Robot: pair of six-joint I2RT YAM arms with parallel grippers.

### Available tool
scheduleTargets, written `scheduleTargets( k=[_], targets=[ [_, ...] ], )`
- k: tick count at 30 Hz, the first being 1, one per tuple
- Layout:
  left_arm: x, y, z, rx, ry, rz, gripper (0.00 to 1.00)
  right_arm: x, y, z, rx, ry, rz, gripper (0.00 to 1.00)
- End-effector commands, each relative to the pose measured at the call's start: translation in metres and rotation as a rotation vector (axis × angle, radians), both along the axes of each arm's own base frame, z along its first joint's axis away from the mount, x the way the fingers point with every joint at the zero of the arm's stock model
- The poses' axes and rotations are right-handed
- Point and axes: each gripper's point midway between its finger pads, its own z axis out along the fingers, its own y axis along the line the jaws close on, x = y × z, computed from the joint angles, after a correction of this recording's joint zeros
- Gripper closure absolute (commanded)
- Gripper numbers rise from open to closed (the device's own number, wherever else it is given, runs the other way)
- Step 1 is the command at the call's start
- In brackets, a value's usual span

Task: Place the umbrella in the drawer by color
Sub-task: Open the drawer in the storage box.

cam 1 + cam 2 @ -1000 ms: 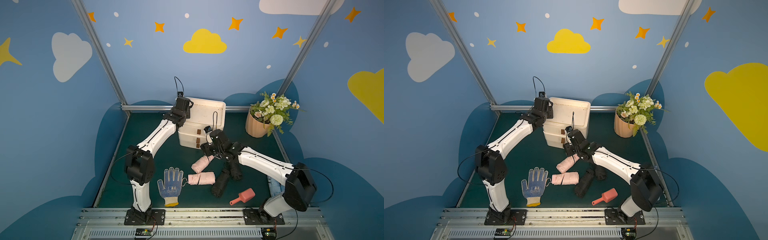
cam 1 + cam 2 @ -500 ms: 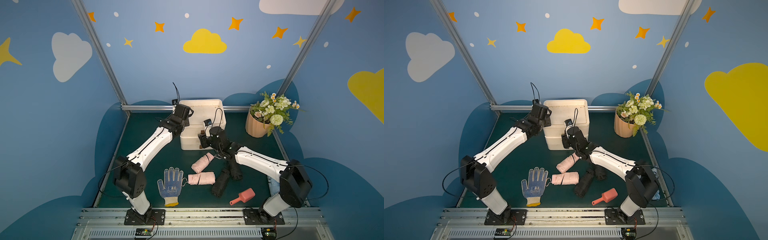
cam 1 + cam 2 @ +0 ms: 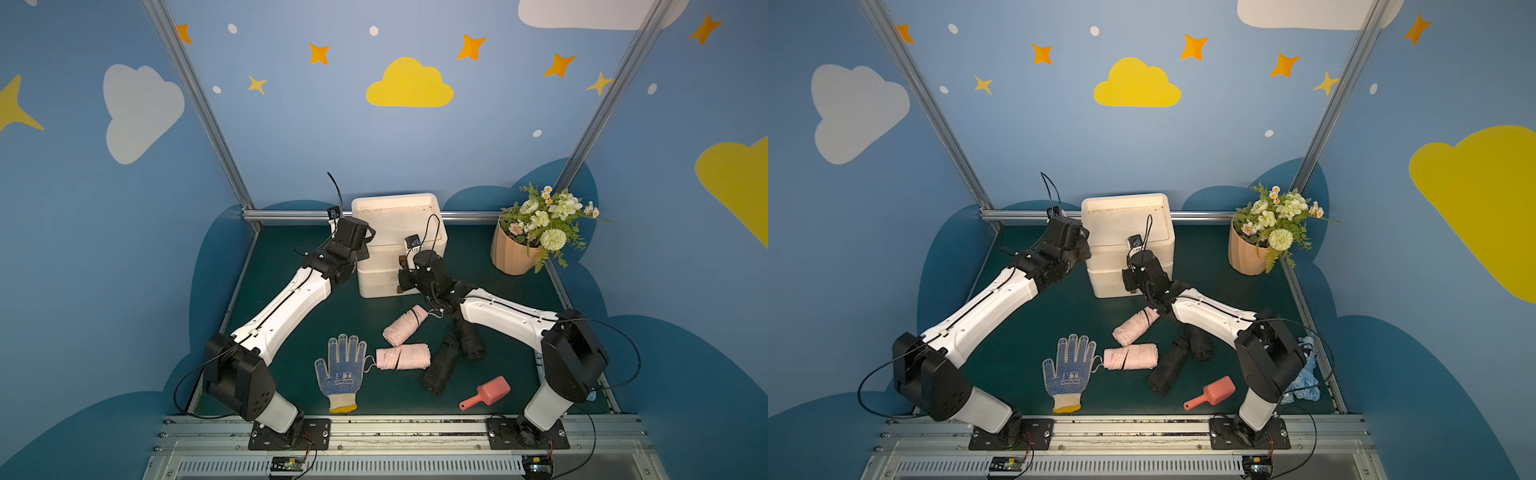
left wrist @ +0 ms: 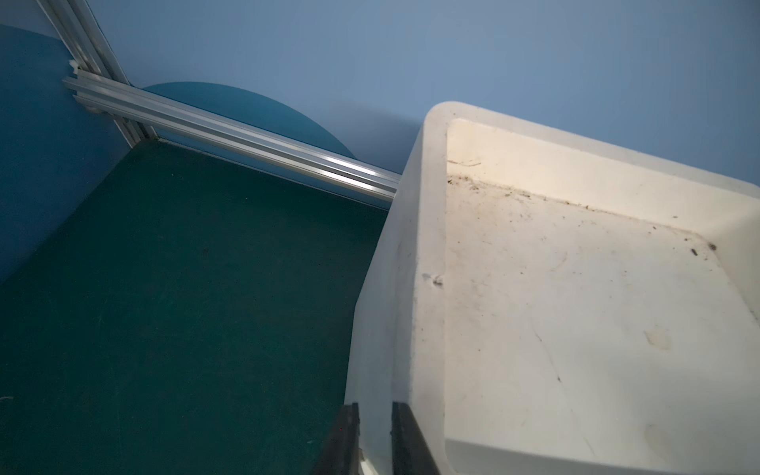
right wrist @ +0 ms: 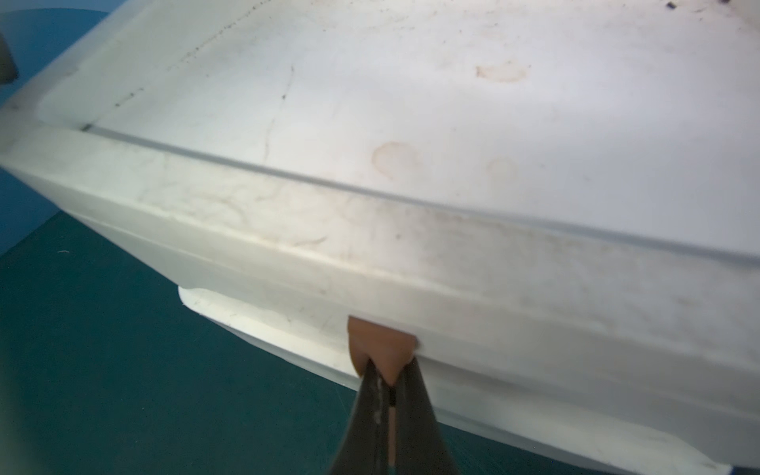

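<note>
Right claw (image 5: 390, 371) newly down, clamped on brown drawer tab (image 5: 380, 341); left claw (image 4: 375, 408) empty, open beside drawer unit.

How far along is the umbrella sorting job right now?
Done: nothing stowed; both pink umbrellas and both black umbrellas lie on the mat. In hand: the right tool is shut on a drawer's brown tab, and the left tool is empty, open beside the side wall of the drawer box. Left: pull the drawer out, then load umbrellas by color.
</note>
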Motion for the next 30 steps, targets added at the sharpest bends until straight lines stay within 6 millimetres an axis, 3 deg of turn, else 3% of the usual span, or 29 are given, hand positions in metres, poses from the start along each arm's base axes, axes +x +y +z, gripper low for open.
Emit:
scheduleTargets(
  k=[1, 10, 11, 14, 19, 23, 30],
  targets=[
    [0.007, 0.010, -0.011, -0.009, 0.031, 0.042, 0.82, 0.014, 0.002, 0.029, 0.037, -0.069, -0.010, 1.00],
    [0.038, 0.012, 0.016, -0.091, -0.011, 0.008, 0.84, -0.004, -0.004, 0.020, -0.023, -0.031, 0.054, 1.00],
    [0.040, 0.013, 0.019, -0.096, -0.007, 0.007, 0.82, -0.006, -0.004, 0.019, -0.026, -0.029, 0.061, 1.00],
    [0.043, 0.015, 0.028, -0.114, -0.014, -0.008, 0.60, -0.011, -0.005, 0.016, -0.030, -0.017, 0.075, 1.00],
    [0.049, 0.002, 0.046, -0.138, -0.071, -0.088, 0.46, -0.013, -0.004, 0.018, -0.022, -0.007, 0.084, 1.00],
    [0.063, -0.009, 0.033, -0.100, -0.015, -0.129, 0.42, -0.017, -0.004, 0.022, 0.003, 0.012, 0.088, 1.00],
    [0.098, -0.005, -0.002, 0.059, 0.077, -0.103, 0.44, -0.038, -0.002, 0.027, 0.045, 0.083, 0.148, 1.00]
  ],
)
